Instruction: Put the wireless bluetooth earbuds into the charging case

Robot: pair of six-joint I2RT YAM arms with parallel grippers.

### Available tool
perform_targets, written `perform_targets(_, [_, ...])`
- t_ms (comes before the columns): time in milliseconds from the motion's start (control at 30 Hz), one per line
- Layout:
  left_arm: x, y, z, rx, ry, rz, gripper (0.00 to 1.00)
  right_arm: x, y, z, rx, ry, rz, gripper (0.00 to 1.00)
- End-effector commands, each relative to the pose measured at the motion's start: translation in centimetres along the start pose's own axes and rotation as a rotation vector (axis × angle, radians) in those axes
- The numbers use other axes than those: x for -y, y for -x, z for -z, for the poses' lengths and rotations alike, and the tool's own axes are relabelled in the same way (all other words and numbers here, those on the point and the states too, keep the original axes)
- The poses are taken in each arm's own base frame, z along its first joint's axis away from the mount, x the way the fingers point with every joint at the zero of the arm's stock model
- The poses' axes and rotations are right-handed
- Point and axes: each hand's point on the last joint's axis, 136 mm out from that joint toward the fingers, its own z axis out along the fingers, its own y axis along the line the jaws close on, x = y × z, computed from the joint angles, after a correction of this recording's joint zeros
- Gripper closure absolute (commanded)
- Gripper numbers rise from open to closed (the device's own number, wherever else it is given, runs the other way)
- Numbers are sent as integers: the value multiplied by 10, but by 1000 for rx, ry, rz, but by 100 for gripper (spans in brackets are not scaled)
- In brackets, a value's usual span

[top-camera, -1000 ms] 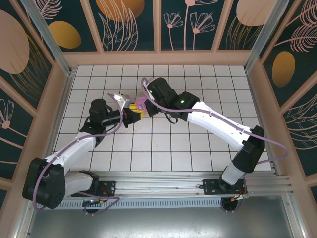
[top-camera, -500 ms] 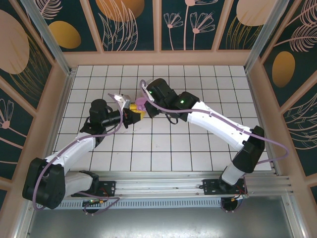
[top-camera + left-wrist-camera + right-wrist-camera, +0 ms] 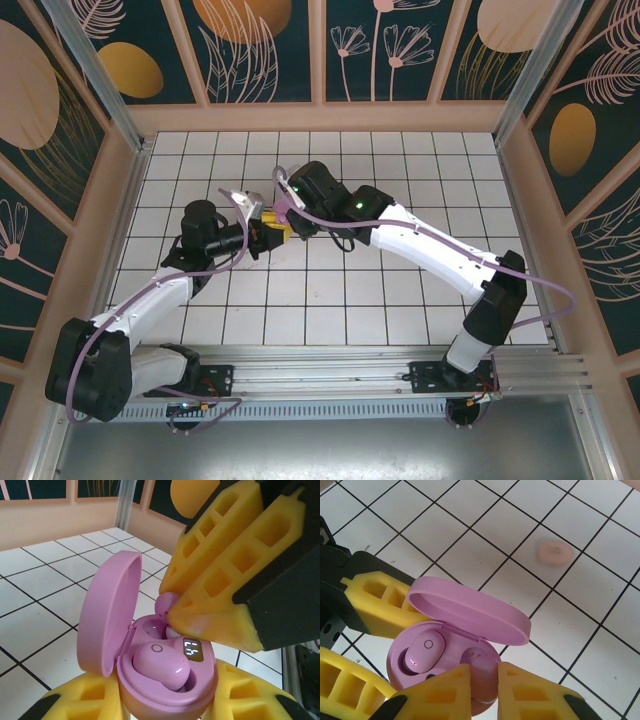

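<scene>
My left gripper (image 3: pixel 165 706) is shut on the pink charging case (image 3: pixel 200 682), holding it up with its lid (image 3: pixel 107 615) hinged open. One pink earbud (image 3: pixel 160 666) sits in the near socket, and the case's small display is lit. My right gripper (image 3: pixel 484 680) is opening around a second pink earbud (image 3: pixel 484 672), which hangs at the mouth of the empty socket (image 3: pixel 472 656). The seated earbud (image 3: pixel 422 652) lies to its left under the open lid (image 3: pixel 470 612). From above, the two grippers meet at the case (image 3: pixel 283 212).
A small pale pink oval piece (image 3: pixel 554 552) lies on the white tiled floor (image 3: pixel 470 555) beyond the case. Wooden walls ring the tiled area (image 3: pixel 400 290). My right gripper's yellow fingers (image 3: pixel 225 570) crowd close over the case.
My right wrist has shifted a little to the left over the case, bringing the held earbud to the empty socket. The left arm and case stayed still.
</scene>
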Motion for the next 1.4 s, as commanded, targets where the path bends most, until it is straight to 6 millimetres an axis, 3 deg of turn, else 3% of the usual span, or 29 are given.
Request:
perform_targets(0, [6,18,1,51,-13,-44,88,-13,-7,2,-46,37,34,81])
perform_targets(867, [5,16,1,49,-10,-33,88,-16,16,22,32,64,2,76])
perform_targets(1200, [8,18,3,52,-14,-35,88,-6,6,14,0,31,-18,75])
perform_targets(1367, [8,16,3,49,-12,-33,88,-6,14,21,26,57,-41,75])
